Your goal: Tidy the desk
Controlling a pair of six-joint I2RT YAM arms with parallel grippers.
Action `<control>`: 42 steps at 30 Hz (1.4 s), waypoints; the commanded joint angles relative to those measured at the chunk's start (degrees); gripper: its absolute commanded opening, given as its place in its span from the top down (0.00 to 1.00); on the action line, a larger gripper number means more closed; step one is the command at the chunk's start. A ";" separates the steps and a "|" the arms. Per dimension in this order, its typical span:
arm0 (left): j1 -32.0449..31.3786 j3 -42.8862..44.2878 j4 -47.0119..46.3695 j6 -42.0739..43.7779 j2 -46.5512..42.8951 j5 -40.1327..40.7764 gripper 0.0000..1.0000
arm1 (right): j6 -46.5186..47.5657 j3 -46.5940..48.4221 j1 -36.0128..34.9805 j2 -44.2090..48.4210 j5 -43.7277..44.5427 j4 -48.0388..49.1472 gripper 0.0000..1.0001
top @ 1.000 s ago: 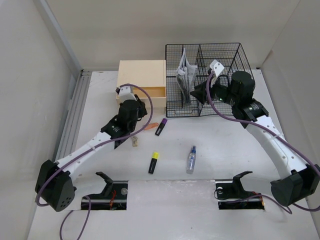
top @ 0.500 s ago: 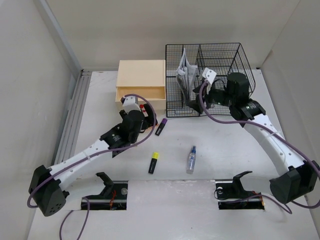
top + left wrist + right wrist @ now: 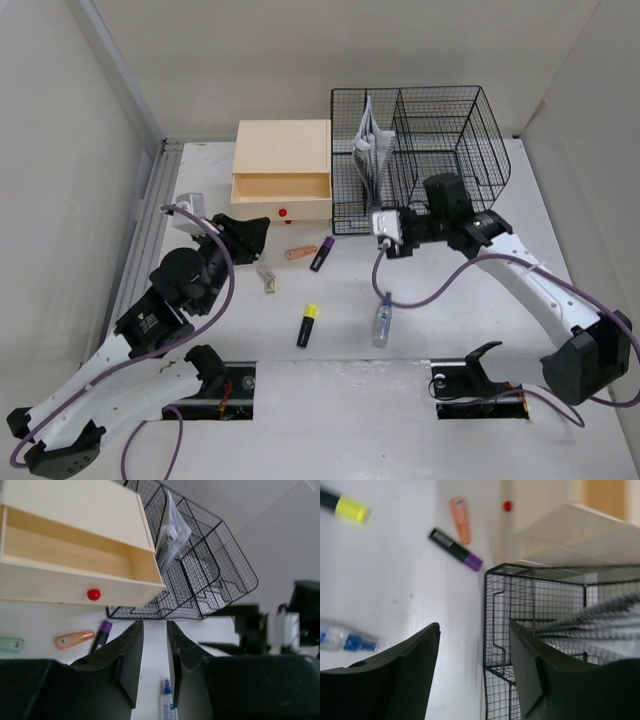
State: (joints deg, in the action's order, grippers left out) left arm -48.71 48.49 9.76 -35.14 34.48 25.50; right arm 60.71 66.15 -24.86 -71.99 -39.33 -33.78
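The white desk [image 3: 450, 290] holds several loose items: an orange tube [image 3: 300, 252], a purple-capped marker [image 3: 322, 254], a yellow-capped highlighter [image 3: 307, 325], a small blue-capped bottle [image 3: 382, 320] and a small beige piece [image 3: 266, 278]. My left gripper [image 3: 247, 232] hovers left of the tube, a little in front of the drawer box; its jaws [image 3: 154, 624] are slightly apart and empty. My right gripper [image 3: 398, 240] is well above the desk in front of the wire basket, wide open and empty [image 3: 474, 626].
A beige wooden drawer box [image 3: 282, 160] stands at the back, its drawer with a red knob [image 3: 284, 212] pulled open. A black wire basket [image 3: 440, 130] with papers [image 3: 368, 150] stands to its right. Walls close in on both sides.
My left arm has risen and shifted a little left near the drawer front. My right gripper has come away from the basket and moved down, still well above the desk in front of it.
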 commanded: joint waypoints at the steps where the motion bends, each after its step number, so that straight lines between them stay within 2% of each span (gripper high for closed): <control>1: -0.16 3.98 2.80 5.68 -0.38 3.50 0.78 | 24.87 -5.84 -3.34 0.36 5.39 -8.14 0.38; 4: -0.16 4.51 4.03 8.14 0.68 3.51 0.74 | 35.41 -10.49 -5.81 -1.75 9.27 -9.29 0.46; 12: -0.16 1.17 3.43 9.21 -1.52 5.18 0.66 | 48.27 -18.33 -7.83 -0.97 9.10 -6.30 0.45; 20: -0.16 -0.24 3.42 9.21 -0.99 5.18 0.63 | 53.11 -21.41 -13.10 -0.96 9.89 -10.07 0.39; 30: -0.16 -0.77 3.95 9.21 -1.52 4.65 0.62 | 56.19 -21.41 -14.33 1.59 11.29 -19.30 0.39; 42: -0.16 -1.82 3.95 8.15 -1.52 4.12 0.61 | 55.13 -24.75 -18.64 -1.40 11.90 -14.82 0.39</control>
State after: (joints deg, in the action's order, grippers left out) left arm -48.71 47.22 14.96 -26.87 33.52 29.63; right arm 113.38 41.04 -42.96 -72.75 -26.74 -49.25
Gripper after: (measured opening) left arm 0.390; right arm 0.606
